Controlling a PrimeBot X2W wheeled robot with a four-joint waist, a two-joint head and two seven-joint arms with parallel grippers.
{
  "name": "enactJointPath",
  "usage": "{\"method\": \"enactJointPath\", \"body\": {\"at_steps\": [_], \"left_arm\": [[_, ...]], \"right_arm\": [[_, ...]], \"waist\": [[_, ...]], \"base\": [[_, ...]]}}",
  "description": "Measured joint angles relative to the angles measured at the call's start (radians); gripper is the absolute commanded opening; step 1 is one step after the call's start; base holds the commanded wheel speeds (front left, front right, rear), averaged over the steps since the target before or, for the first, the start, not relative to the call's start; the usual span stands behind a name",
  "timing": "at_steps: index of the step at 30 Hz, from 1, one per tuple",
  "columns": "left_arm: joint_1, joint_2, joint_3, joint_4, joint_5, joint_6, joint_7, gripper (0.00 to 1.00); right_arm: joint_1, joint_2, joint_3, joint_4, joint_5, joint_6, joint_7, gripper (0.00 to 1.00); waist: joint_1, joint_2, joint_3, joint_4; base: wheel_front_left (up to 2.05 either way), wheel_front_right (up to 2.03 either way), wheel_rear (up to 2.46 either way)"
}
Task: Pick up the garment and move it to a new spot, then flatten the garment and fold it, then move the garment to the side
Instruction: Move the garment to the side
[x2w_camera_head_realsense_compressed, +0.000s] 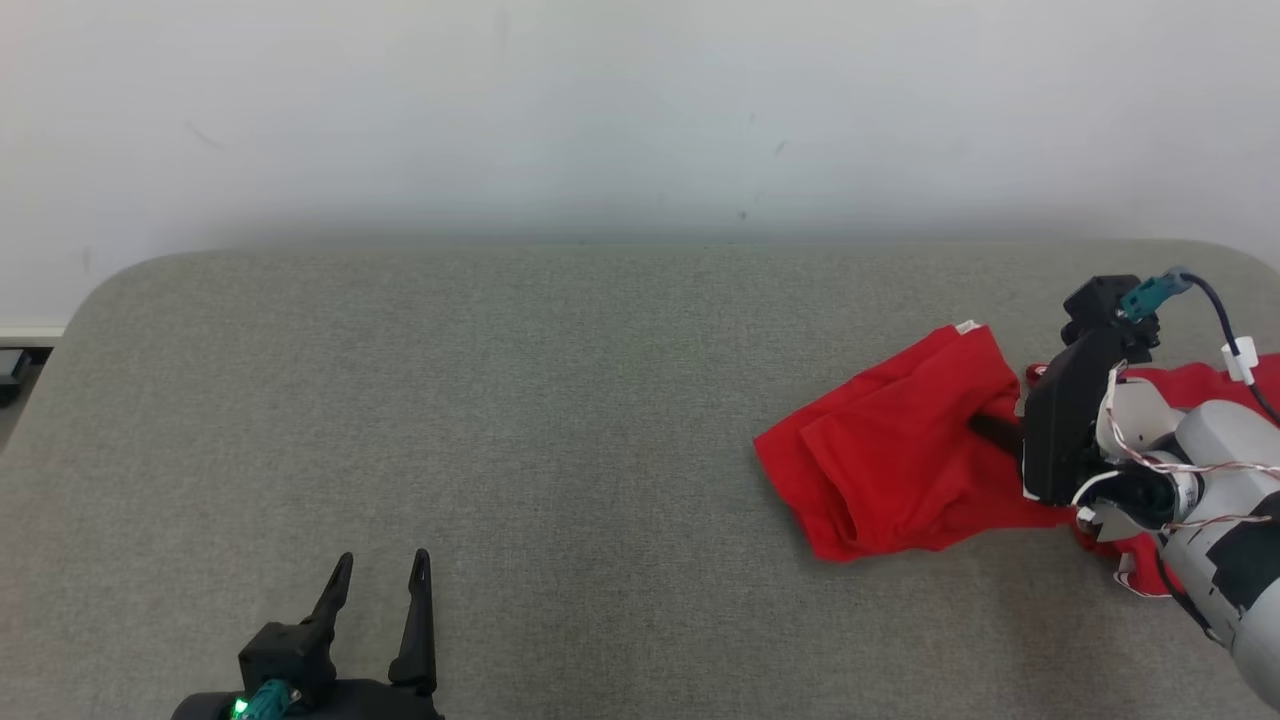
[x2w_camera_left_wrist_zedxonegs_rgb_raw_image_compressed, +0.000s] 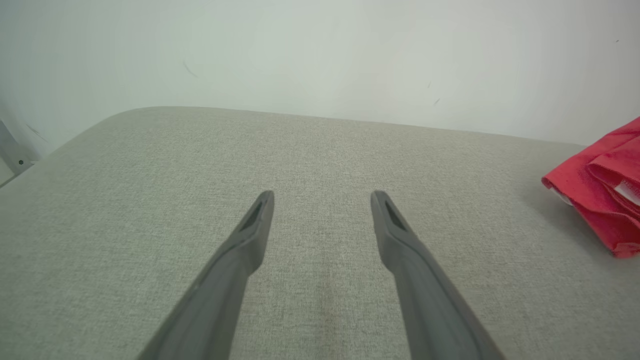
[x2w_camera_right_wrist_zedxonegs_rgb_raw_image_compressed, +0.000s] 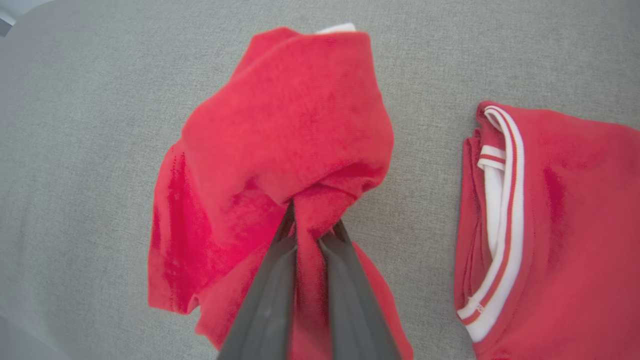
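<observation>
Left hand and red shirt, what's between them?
Nothing: just bare grey tabletop lies between the left hand and the red shirt, as the head view shows.

The head view looks from above, forward and down across the desk (x2w_camera_head_realsense_compressed: 500, 400) to the wall (x2w_camera_head_realsense_compressed: 600, 100). The left wrist view sits low, facing that wall. The right wrist view points down, close; all three share the garment (x2w_camera_head_realsense_compressed: 880, 450).
</observation>
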Motion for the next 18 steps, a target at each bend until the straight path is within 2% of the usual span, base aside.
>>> {"method": "enactJointPath", "body": {"at_steps": [18], "left_arm": [[-0.011, 0.018, -0.013, -0.026, 0.002, -0.002, 0.002, 1.00]], "right_arm": [[-0.134, -0.056, -0.017, 0.124, -0.012, -0.001, 0.044, 0.00]], "waist": [[0.0000, 0.0000, 0.054, -0.054]], "base": [[0.00, 0.00, 0.00]]}}
